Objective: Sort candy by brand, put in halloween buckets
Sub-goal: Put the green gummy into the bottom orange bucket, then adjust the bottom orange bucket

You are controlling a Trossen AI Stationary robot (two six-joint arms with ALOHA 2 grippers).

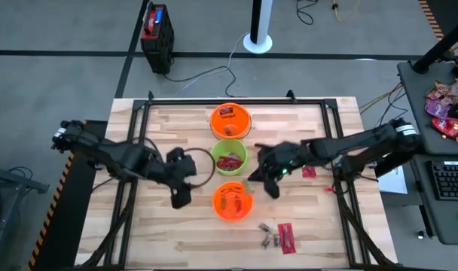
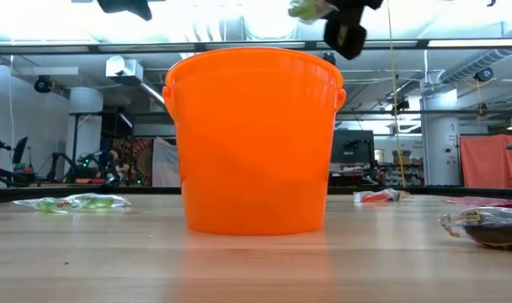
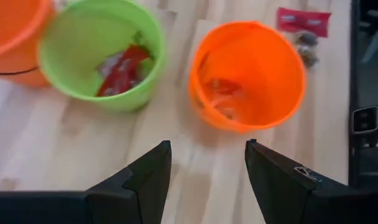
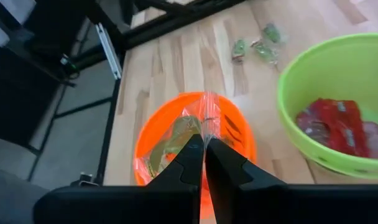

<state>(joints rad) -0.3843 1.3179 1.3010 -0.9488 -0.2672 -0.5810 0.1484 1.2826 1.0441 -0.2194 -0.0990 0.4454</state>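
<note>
Three buckets stand in a row down the table's middle: a far orange bucket, a green bucket with red packets, and a near orange bucket with a few candies in it. My right gripper hangs by the near orange bucket's right rim, shut on a pale green-yellow candy. My left gripper hovers open left of that bucket, touching nothing. On the table lie a red packet and dark brown pieces near the front, and another red packet. My right gripper pinches the clear twisted wrapper end of the green-yellow candy between its two fingertips. The candy is lifted clear, above the near orange bucket; the low view shows it higher than the bucket's rim.
Loose green-wrapped candies lie on the wood left of the buckets, also seen in the low view. A black metal frame borders the table. More candy packets sit on a side desk to the right.
</note>
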